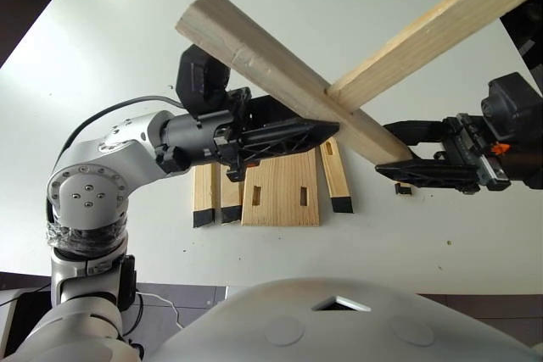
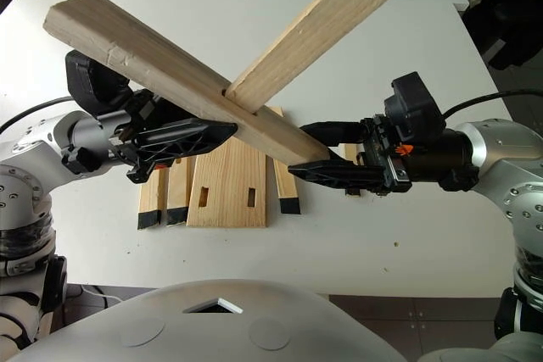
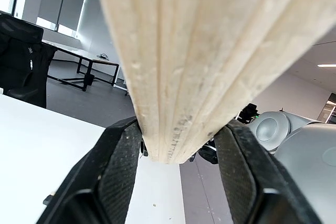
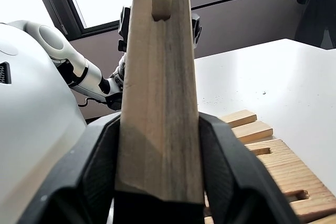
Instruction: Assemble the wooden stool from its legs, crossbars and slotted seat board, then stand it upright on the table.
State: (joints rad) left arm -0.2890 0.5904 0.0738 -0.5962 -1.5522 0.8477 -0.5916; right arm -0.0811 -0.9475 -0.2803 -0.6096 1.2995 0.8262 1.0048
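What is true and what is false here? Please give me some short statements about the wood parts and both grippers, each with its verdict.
1. The seat board lies flat on the table. True.
2. The seat board shows four slots. False: two slots show.
3. The right gripper is open and empty. False: it is shut on the lower end of the long wooden piece.
4. A second piece with a black end meets the long wooden piece at an angle. True.
5. The left gripper is shut on the long wooden piece. True.
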